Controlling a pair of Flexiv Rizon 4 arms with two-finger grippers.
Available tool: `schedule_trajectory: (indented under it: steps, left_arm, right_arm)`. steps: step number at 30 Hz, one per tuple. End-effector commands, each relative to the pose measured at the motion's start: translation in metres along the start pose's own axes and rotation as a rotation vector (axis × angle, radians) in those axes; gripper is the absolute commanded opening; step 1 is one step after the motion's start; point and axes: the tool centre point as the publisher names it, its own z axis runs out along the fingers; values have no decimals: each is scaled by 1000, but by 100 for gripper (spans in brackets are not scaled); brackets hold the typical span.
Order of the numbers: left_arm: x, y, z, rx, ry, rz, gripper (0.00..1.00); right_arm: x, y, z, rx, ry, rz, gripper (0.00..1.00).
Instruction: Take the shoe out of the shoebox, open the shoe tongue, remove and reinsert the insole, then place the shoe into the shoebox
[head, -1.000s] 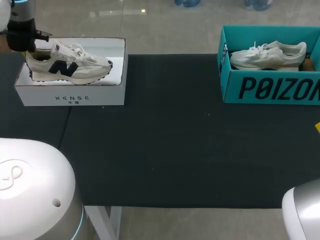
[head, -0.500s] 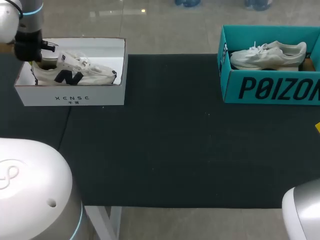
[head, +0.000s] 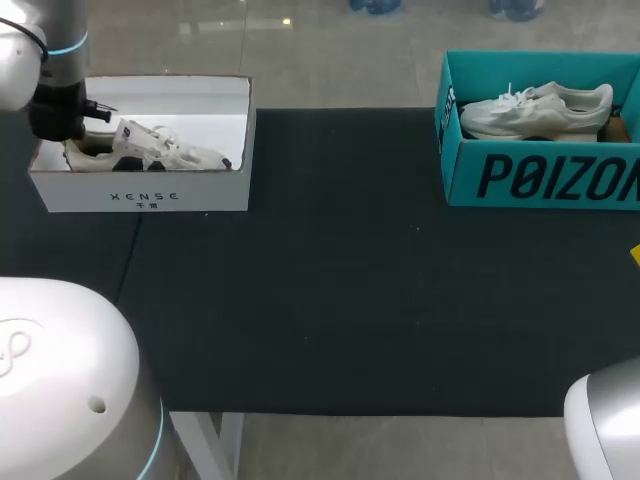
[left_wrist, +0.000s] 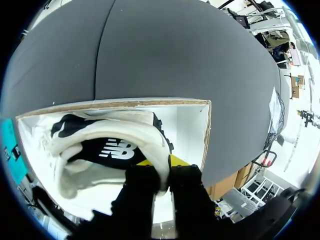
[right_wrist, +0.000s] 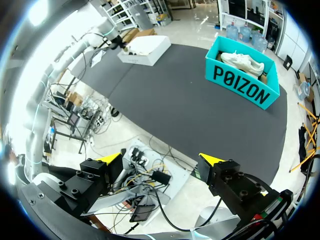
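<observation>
Inside the white box (head: 140, 195), the shoe (head: 165, 152) lies with its heel pinched by the left gripper (left_wrist: 161, 167). Off the table's edge, the right gripper (right_wrist: 161, 159) hangs spread wide.

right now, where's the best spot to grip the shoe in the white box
The heel collar, from above: a thin rim by the open mouth, one finger inside, one outside. The left gripper pinches the shoe there in the white box.
</observation>
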Motion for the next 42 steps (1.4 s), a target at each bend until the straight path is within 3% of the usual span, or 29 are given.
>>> schedule_trajectory:
  steps: [1, 17, 18, 19, 21, 22, 23, 24, 30, 35, 42]
  left_arm:
    - [-2, 3, 7, 15, 7, -2, 0]
    - [-3, -2, 24, 24, -12, -5, 0]
    - [-3, -2, 24, 23, -13, -2, 13]
    - [-4, -2, 23, 19, -16, 3, 37]
    - [-3, -1, 21, 12, -17, 1, 71]
    - [-2, -1, 18, 8, -26, -5, 80]
    - [-2, 0, 16, 2, -32, -5, 96]
    - [-2, 1, 13, -8, -29, -2, 100]
    - [3, 3, -18, -63, -66, -22, 100]
    - [2, 10, -54, -90, -200, -53, 100]
    - [-20, -13, -110, -71, -334, -28, 100]
  right_arm:
    - [0, 3, -1, 7, 0, 2, 100]
    - [0, 3, -1, 7, 0, 2, 100]
    - [0, 3, -1, 7, 0, 2, 100]
    - [0, 3, -1, 7, 0, 2, 100]
    - [0, 3, -1, 7, 0, 2, 100]
    - [0, 3, -1, 7, 0, 2, 100]
    - [0, 3, -1, 7, 0, 2, 100]
    - [0, 3, -1, 7, 0, 2, 100]
    - [0, 3, -1, 7, 0, 2, 100]
    - [0, 3, -1, 7, 0, 2, 100]
    - [0, 3, -1, 7, 0, 2, 100]
